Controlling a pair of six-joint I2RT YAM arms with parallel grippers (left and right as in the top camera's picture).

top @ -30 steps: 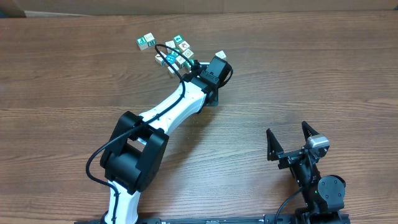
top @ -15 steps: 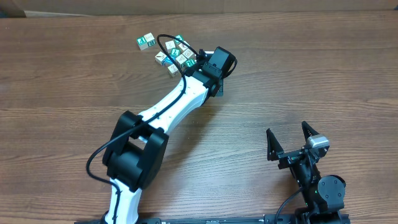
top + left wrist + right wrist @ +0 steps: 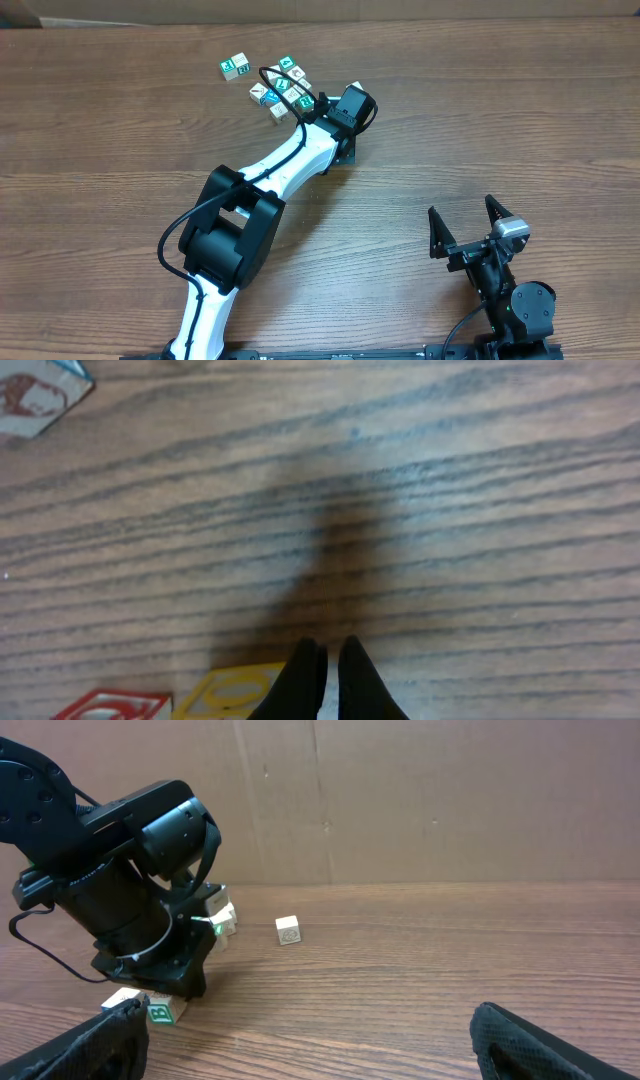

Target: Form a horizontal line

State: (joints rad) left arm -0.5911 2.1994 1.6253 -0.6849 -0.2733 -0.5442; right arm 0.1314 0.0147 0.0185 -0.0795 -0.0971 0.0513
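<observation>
1. Overhead, my left arm (image 3: pixel 290 165) lies across the bunch of cubes (image 3: pixel 280 85). I can't count those underneath, and their pictures are too small to read.
2. A white cube (image 3: pixel 353 88) beside the wrist shows only a corner.
3. In the left wrist view, the bottom edge cuts off the left gripper (image 3: pixel 329 648), a yellow-framed cube (image 3: pixel 235 692) and a red-framed cube (image 3: pixel 110 706).
4. A third cube (image 3: pixel 30 395) is clipped at the top-left corner.
5. The right gripper (image 3: pixel 305 1020) shows only blurred fingers (image 3: pixel 80 1045) at the bottom corners. A green-lettered cube (image 3: pixel 160 1011) sits half hidden under my left arm.
</observation>
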